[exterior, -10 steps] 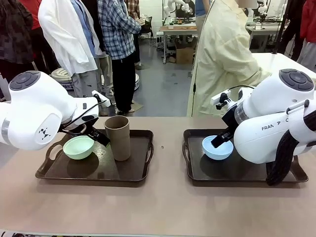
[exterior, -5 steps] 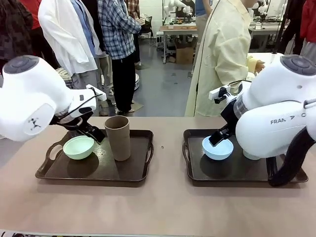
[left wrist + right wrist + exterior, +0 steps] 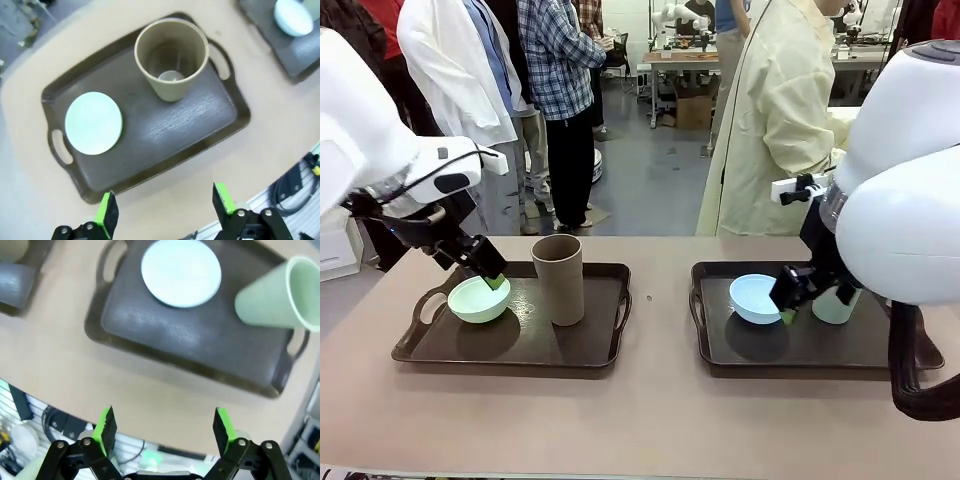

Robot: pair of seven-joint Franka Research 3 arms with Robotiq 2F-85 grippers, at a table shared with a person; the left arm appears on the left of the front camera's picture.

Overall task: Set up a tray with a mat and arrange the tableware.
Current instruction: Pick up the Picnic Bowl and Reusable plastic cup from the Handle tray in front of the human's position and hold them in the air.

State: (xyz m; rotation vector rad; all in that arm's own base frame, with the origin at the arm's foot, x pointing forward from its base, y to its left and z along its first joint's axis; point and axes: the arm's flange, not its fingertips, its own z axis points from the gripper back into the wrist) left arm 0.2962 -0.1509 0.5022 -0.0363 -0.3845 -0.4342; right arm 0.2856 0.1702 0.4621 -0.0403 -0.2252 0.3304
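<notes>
Two dark trays lie side by side on the desk (image 3: 650,425). The left tray (image 3: 510,359) is in the lower left of the front view. The right tray (image 3: 800,368) is in the lower right.

On the left tray, the mint green bowl (image 3: 478,300) sits at the left end with its open side up. Just to its right, the brown tumbler (image 3: 558,285) stands straight up. Its long side runs up and down, and its mouth points up.

On the right tray, the light blue bowl (image 3: 753,298) sits at the left end, open side up. The pale green tumbler (image 3: 836,306) stands to its right, and the big white arm hides its top. In the right wrist view it is at the upper right, with its mouth toward the right edge of the frame.

The left fingers (image 3: 480,265) are spread wide and hold nothing. In the front view their green tip shows at the far rim of the mint green bowl. In the left wrist view the bowl lies farther up the frame, over the left-hand finger and apart from it. The brown tumbler is above the gap.

The right fingers (image 3: 792,292) are spread wide too, with nothing between them. In the front view their tip shows beside the right rim of the light blue bowl. In the right wrist view that bowl lies at the top middle, well apart from them.
</notes>
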